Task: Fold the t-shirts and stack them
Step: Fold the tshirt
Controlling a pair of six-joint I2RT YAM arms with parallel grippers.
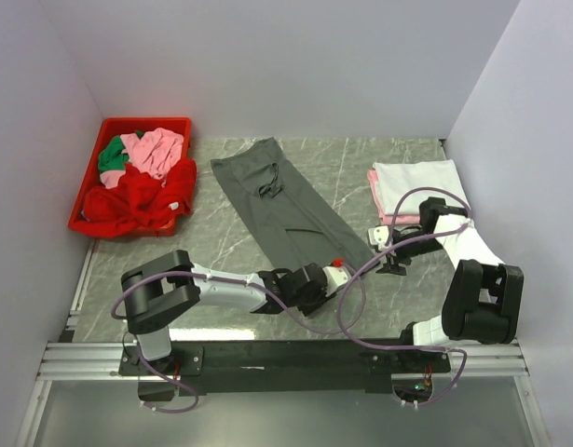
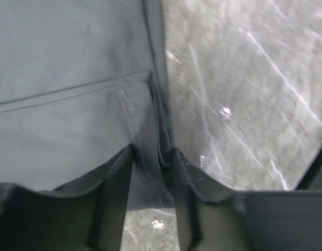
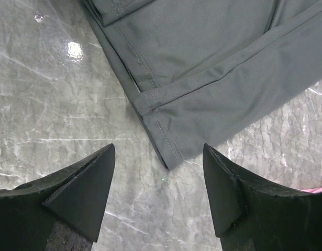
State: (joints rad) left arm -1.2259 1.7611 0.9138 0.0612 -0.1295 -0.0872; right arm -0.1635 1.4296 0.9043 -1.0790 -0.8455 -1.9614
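Slanting far-left to near-right, grey t-shirt (image 1: pixel 277 200) — left gripper (image 2: pixel 152 151) narrow, right gripper (image 3: pixel 158 149) wide.

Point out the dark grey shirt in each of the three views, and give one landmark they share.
Top external: dark grey shirt lies as a diagonal strip across the middle.
Left wrist: the shirt fills the upper left, its edge between the left tool's fingers.
Right wrist: the shirt is upper right, corner pointing toward the open right tool.
Shared landmark: the marble tabletop beside the shirt.
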